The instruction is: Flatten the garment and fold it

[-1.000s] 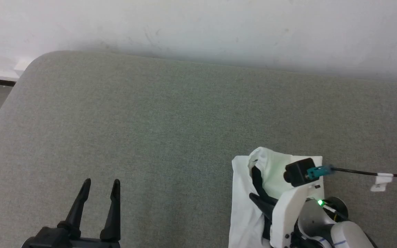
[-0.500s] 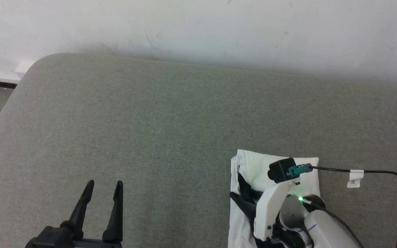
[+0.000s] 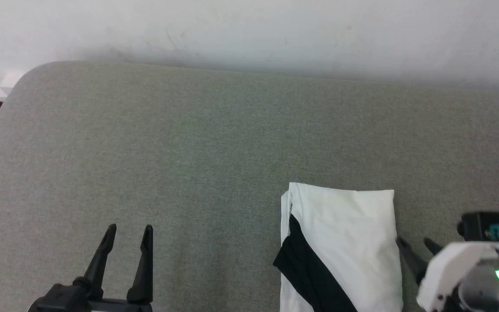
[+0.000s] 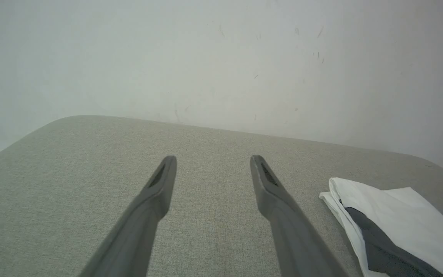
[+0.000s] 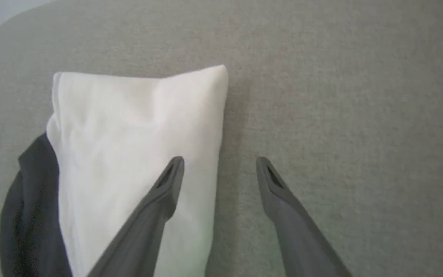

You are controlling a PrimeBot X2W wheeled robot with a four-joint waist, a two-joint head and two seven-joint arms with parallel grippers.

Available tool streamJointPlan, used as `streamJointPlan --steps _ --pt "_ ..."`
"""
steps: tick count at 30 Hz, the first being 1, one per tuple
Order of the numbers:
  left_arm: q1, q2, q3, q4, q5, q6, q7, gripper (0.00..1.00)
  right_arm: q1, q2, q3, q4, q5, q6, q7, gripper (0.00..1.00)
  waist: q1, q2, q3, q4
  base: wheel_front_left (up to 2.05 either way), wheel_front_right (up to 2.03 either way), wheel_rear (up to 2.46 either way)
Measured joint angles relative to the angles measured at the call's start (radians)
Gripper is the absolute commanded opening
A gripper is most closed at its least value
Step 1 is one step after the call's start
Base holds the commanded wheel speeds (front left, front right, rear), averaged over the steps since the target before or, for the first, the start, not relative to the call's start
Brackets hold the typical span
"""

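Garment (image 3: pixel 349 234): soft white cloth, matt, lightly creased; black band (image 3: pixel 310 273) of like cloth.
Worktop (image 3: pixel 189 151): grey woven fabric cover, matt, fine-grained.
Left end effector (image 3: pixel 129 227), right end effector (image 5: pixel 219 161): dark, smooth, matt, plastic-looking.
Wall (image 3: pixel 249 30): white paint, matt, scuffed.

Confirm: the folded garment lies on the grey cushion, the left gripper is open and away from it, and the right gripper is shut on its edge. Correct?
Not quite: the right gripper is open, jaws spread at the edge of the garment, as the right wrist view shows. The rest stands: folded on the grey cushion, left gripper open and away from it.
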Motion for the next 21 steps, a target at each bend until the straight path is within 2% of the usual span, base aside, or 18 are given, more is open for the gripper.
streamJointPlan --steps 3,7,21 --pt "-0.002 0.001 0.001 0.000 -0.005 0.000 0.000 1.00 0.093 0.006 -0.048 -0.075 -0.016 0.000 0.062 1.00 0.0000 0.0000 0.016 -0.006 0.00 0.00 0.00" --pt "-0.009 0.005 0.003 0.002 -0.007 0.000 -0.002 1.00 0.136 0.011 -0.049 -0.109 0.013 0.000 0.086 1.00 0.0000 0.0000 0.034 -0.012 0.00 0.00 0.00" --pt "-0.027 0.014 -0.007 0.012 -0.016 -0.006 0.001 1.00 0.103 0.011 0.017 -0.049 0.077 0.000 0.090 1.00 0.0000 0.0000 0.061 0.022 0.00 0.00 0.00"
